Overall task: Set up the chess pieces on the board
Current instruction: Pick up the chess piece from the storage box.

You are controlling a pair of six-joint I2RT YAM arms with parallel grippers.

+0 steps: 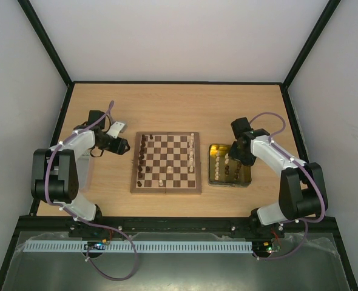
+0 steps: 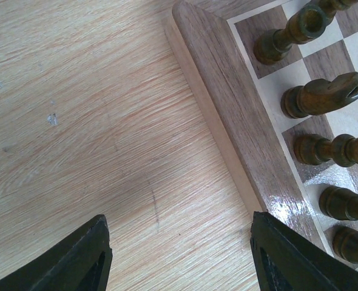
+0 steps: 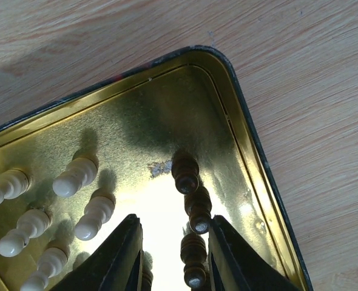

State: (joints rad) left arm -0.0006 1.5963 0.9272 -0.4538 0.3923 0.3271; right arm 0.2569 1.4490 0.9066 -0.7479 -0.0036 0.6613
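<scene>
The board (image 1: 165, 190) lies mid-table. Dark chess pieces (image 1: 142, 159) line its left columns and pale ones (image 1: 193, 151) stand along its right. My left gripper (image 1: 125, 146) hovers open over bare table just off the board's left rim (image 2: 227, 103), with nothing between its fingers (image 2: 100, 242). A dark knight (image 2: 324, 94) and other dark pieces (image 2: 337, 150) stand beside that rim. My right gripper (image 3: 174, 218) hovers over the yellow tray (image 3: 252, 151), jaws partly closed in. Dark pawns stand below them, with none between them.
The yellow tray (image 1: 229, 183) sits right of the board with more dark pawns (image 3: 185, 173) and several pale pieces (image 3: 76, 176) standing in it. Its raised rim runs close to my right finger. Black frame posts and white walls enclose the table.
</scene>
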